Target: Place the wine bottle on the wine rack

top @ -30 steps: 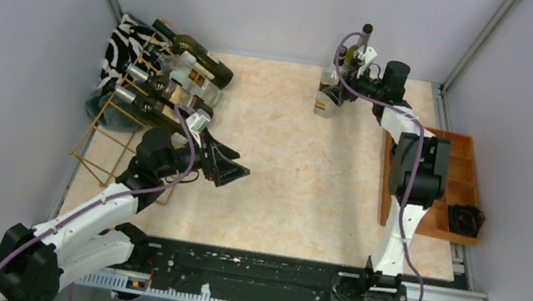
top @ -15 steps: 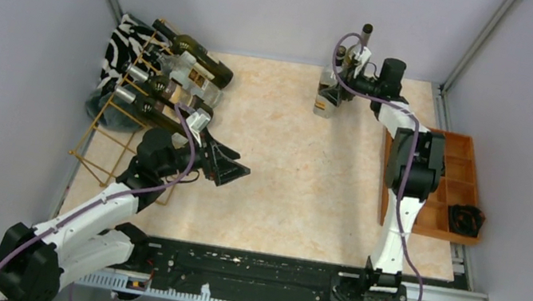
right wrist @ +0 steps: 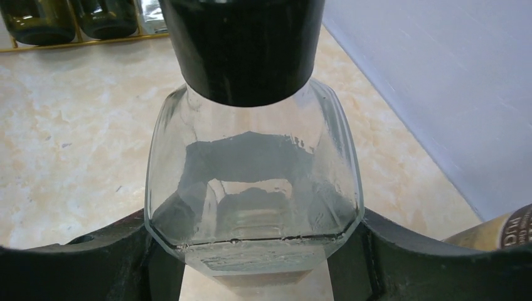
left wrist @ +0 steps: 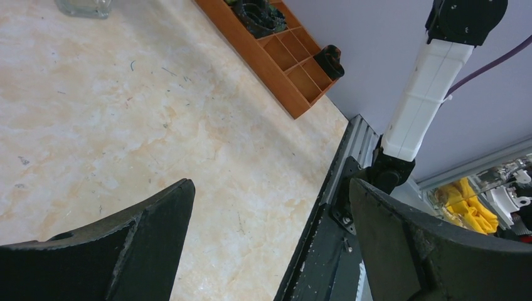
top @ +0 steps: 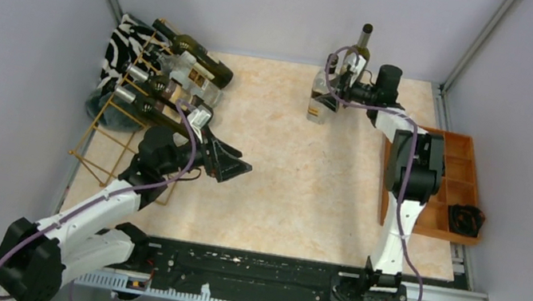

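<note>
Change: right tool (top: 334, 88) has slid left and closed on the clear wine bottle (right wrist: 254, 188).
Right tool: grasping the bottle's body, fingers touching both sides.
Bottle: upright, far centre of tabletop (top: 281, 193).
Wine rack (top: 106, 149): far left, well apart; left arm nearer.
Left tool (top: 241, 164): released, empty.
Next: bottle's axis probably needs tipping to the rack's slant.

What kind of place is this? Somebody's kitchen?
Probably a robot lab booth, not a kitchen: plain grey walls box in a table, and two robot arms are bolted to a rail at its edge.
</note>
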Robot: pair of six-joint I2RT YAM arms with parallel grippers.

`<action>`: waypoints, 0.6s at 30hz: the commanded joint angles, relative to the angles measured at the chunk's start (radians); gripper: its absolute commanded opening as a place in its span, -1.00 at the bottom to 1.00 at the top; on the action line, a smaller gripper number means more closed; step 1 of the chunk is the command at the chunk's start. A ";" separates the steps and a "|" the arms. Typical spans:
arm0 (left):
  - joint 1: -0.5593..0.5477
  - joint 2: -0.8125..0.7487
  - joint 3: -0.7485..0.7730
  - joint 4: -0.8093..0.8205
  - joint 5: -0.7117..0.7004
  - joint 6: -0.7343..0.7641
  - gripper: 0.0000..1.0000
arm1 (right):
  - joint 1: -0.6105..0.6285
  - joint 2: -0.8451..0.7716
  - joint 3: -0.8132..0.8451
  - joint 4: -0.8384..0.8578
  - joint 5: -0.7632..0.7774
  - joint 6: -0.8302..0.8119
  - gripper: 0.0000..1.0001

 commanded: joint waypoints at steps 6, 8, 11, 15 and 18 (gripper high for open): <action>-0.018 -0.015 0.057 0.047 0.005 -0.042 0.97 | 0.024 -0.290 -0.355 0.413 -0.044 0.219 -0.48; -0.023 -0.016 0.074 0.034 -0.002 -0.039 0.97 | 0.033 -0.359 -0.433 0.436 -0.012 0.248 -0.54; -0.035 -0.013 0.094 0.019 -0.017 -0.032 0.97 | 0.066 -0.481 -0.554 0.390 0.059 0.220 -0.59; -0.059 -0.006 0.112 0.019 -0.062 -0.016 0.97 | 0.135 -0.646 -0.699 0.272 0.188 0.112 -0.70; -0.097 0.008 0.127 0.026 -0.114 0.009 0.97 | 0.178 -0.734 -0.788 0.239 0.249 0.104 -0.73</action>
